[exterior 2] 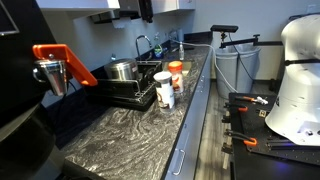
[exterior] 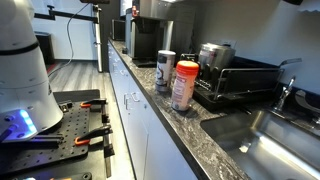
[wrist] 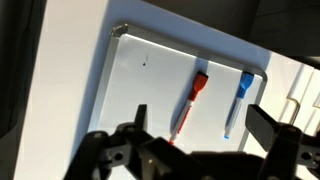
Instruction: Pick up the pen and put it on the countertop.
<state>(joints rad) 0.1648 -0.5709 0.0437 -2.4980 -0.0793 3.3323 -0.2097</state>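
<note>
My end effector (wrist: 200,140) was wide open and held nothing. A red pen (wrist: 190,103) and a blue pen (wrist: 237,105) lay side by side on a white board (wrist: 140,90) in front of it. Both looked light, thin, hard and a bit slippery. I would pinch the red one across its middle. The board's right edge was close. The dark stone desk (exterior 2: 120,135) had bare room, well apart from the tins (exterior 2: 172,82).

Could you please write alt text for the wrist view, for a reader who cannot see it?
A red pen and a blue pen rest side by side, apart, on a white panel with a raised edge. The dark end effector is at the bottom of the view, its fingers wide apart, holding nothing.
</note>
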